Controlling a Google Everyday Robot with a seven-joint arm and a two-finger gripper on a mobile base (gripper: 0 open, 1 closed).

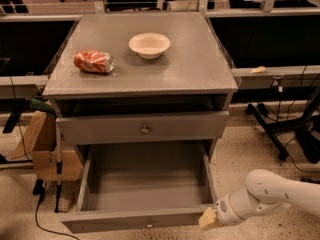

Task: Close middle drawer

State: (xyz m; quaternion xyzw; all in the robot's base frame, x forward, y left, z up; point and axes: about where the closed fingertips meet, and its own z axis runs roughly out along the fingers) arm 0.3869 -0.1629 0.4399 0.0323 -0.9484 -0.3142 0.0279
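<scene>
White rounded arm, grey wrist ring — cream gripper low down

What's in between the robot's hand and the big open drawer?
Nothing. In the camera view the gripper is right at the front right corner of the middle drawer, which is pulled far out, and no object lies between them.

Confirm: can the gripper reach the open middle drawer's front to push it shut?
Likely yes: the gripper is low, right at the front corner of the pulled-out middle drawer, with nothing between them.

No legible txt anywhere; jaws at middle drawer front-right corner.
</scene>
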